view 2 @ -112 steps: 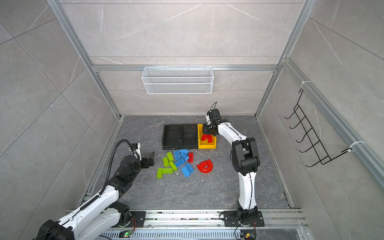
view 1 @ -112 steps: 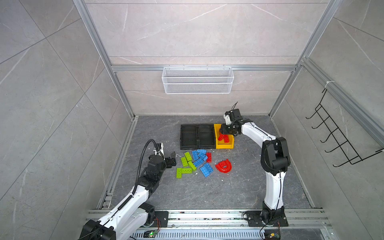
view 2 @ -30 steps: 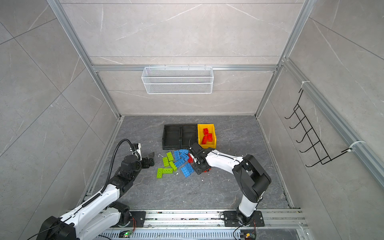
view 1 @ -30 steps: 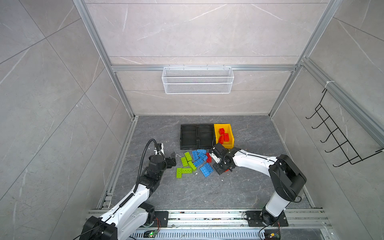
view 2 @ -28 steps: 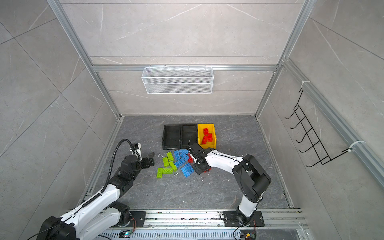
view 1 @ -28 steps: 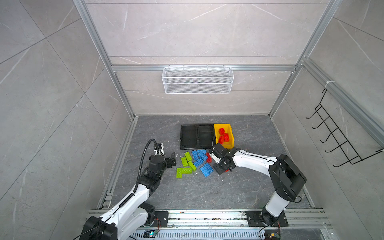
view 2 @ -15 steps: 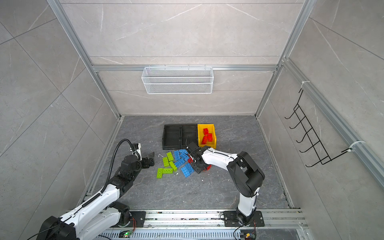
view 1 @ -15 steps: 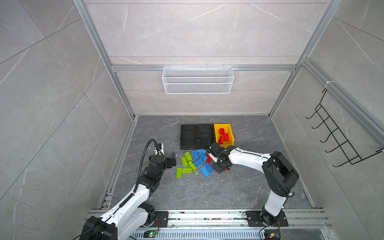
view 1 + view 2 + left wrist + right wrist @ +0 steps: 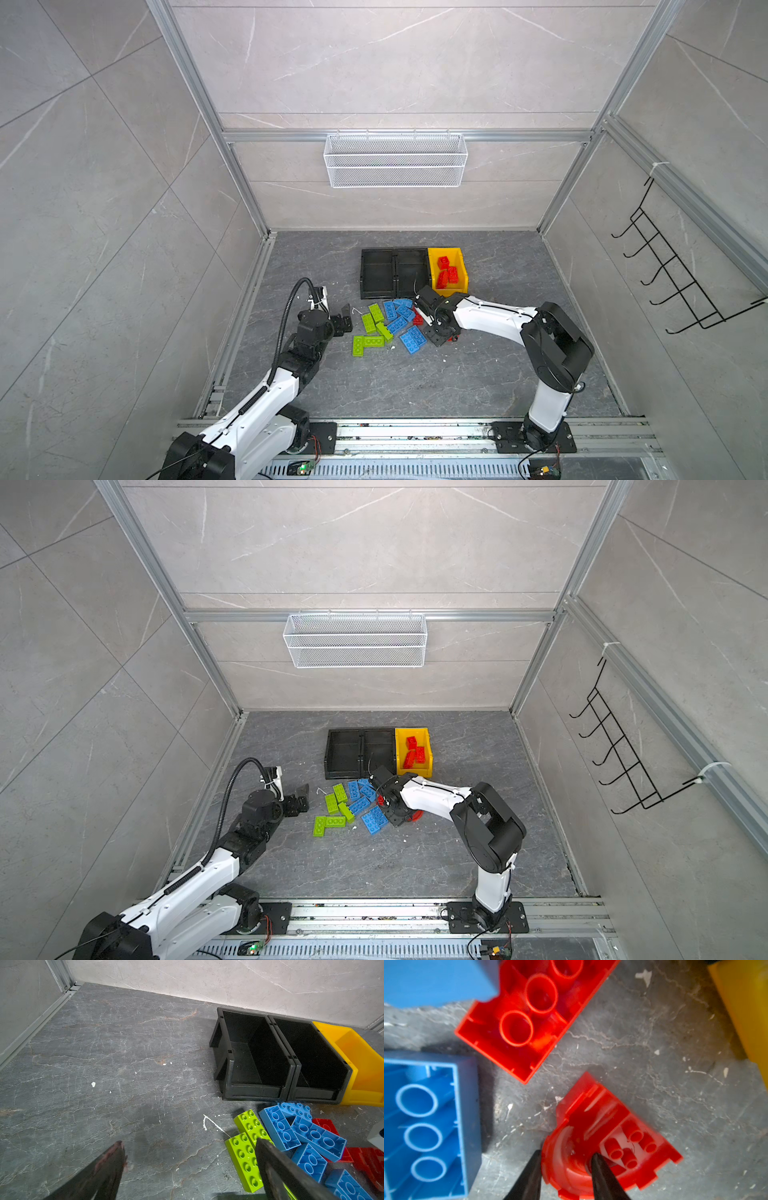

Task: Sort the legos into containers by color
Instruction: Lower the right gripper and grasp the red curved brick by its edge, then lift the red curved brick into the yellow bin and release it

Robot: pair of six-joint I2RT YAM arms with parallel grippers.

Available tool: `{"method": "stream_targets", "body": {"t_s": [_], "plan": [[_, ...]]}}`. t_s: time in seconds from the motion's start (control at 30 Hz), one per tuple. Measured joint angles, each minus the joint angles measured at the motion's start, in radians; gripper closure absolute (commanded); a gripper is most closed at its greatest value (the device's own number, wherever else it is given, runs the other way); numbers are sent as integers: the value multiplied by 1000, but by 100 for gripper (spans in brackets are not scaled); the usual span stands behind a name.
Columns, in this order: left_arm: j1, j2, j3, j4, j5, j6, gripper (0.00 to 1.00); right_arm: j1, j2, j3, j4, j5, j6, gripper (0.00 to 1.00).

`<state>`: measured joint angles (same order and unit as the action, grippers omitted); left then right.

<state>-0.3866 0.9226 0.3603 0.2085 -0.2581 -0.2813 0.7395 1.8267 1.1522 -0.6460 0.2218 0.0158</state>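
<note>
Grey floor (image 9: 457, 374) first: at the far middle two black bins (image 9: 377, 274) stand side by side, and the yellow bin (image 9: 444, 251) touches them on the right with red legos (image 9: 448, 274) inside. Just nearer lies the loose pile, green legos (image 9: 370, 324) left, blue legos (image 9: 405, 313) middle. The left gripper (image 9: 188, 1141) hovers at the pile's left edge, jaws spread wide, holding nothing. The right gripper (image 9: 565, 1155) is down at the pile's right edge, fingertips pinching the wall of a curved red lego (image 9: 602, 1126) on the floor, beside an upturned red brick (image 9: 529, 1022).
</note>
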Motion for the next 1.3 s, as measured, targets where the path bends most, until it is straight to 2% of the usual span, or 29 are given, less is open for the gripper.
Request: {"method": "stream_targets", "body": {"t_s": [0.43,0.67,0.83,1.03,1.3], "plan": [[0,-3,0,0,0,0,0,-13,-82,39,-9,12,68,63],[0,-3,0,0,0,0,1,-86,-82,166,-9,-48,65,62],[0,-5,0,-1,-1,0,1,-175,-78,280,-8,-130,60,62],[0,-8,0,0,-2,0,1,-286,27,466,13,-215,47,62],[0,-7,0,0,-3,0,1,-359,212,628,14,-333,40,61]]}}
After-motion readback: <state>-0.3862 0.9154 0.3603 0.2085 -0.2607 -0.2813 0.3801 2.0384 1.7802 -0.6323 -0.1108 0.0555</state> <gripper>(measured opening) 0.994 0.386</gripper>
